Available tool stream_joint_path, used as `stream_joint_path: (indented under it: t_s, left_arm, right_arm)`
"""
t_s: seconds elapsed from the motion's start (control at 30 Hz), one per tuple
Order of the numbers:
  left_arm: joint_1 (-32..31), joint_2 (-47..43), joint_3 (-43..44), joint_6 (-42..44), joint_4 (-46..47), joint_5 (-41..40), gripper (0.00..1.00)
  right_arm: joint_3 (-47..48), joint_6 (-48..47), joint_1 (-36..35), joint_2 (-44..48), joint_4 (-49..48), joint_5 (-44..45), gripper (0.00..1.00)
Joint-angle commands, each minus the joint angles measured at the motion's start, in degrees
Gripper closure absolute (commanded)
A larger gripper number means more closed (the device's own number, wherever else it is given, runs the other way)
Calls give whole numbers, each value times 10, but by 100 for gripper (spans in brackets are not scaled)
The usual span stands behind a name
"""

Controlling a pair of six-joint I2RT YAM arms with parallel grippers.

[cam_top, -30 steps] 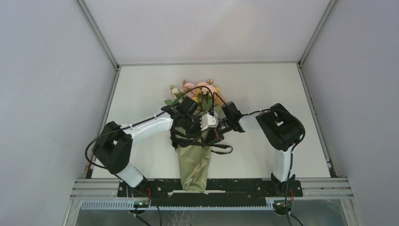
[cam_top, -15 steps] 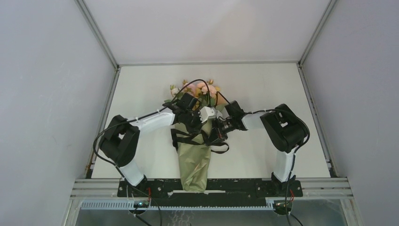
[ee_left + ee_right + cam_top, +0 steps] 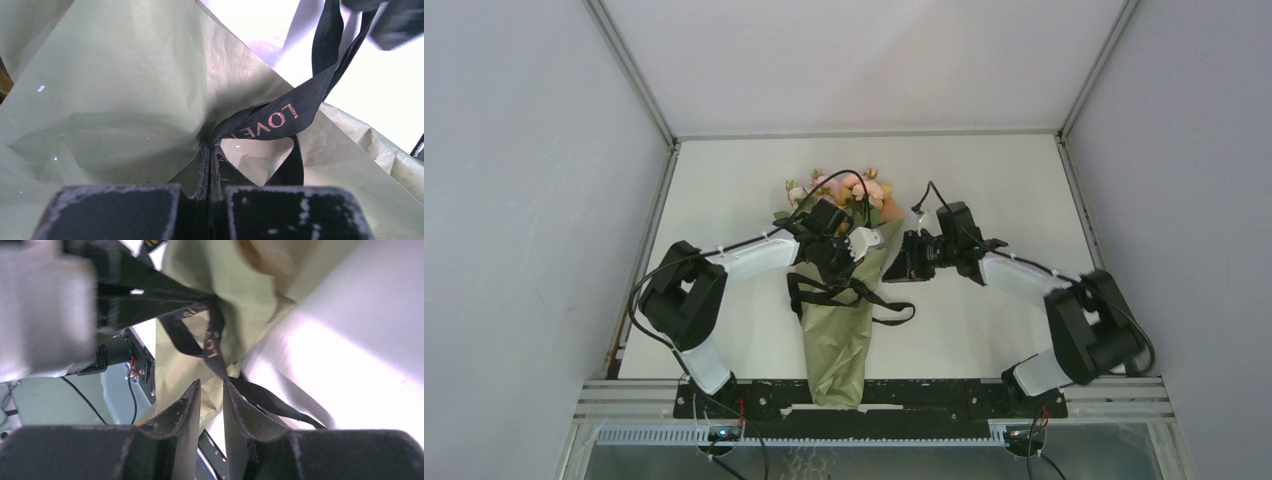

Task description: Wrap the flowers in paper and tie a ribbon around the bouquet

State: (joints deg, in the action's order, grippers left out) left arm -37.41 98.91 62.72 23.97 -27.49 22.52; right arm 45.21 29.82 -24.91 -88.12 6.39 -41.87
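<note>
You get soft, even light in the top view. In both wrist views the table [image 3: 380,90] right of the paper [image 3: 125,90] glares white. The left arm [image 3: 45,305], left of the paper, is out of focus.

Olive paper bouquet [image 3: 837,340] lying flat, blk ribbon [image 3: 280,117] round mid

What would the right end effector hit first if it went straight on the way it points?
The right end effector would likely meet the black ribbon first, the green paper just behind; depth is unclear.
</note>
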Motion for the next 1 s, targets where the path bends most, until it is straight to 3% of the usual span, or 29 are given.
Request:
stream_joint_path:
  t_s: [0.0, 0.17, 0.37, 0.67, 0.97]
  left_arm:
    - [2, -2, 20, -13, 2, 12, 100]
    - [2, -1, 21, -16, -2, 26, 100]
    - [2, 3, 27, -20, -8, 30, 100]
    - [3, 4, 26, -20, -9, 31, 100]
    - [2, 3, 26, -17, -13, 32, 100]
  right_arm:
    - [-59, -24, -32, 134, -140, 52, 69]
    - [-110, -230, -169, 200, -236, 148, 61]
    - [-102, -395, -245, 123, -295, 159, 54]
    - [-47, -468, -269, 5, -245, 196, 53]
    - [-33, -484, -280, -47, -206, 209, 55]
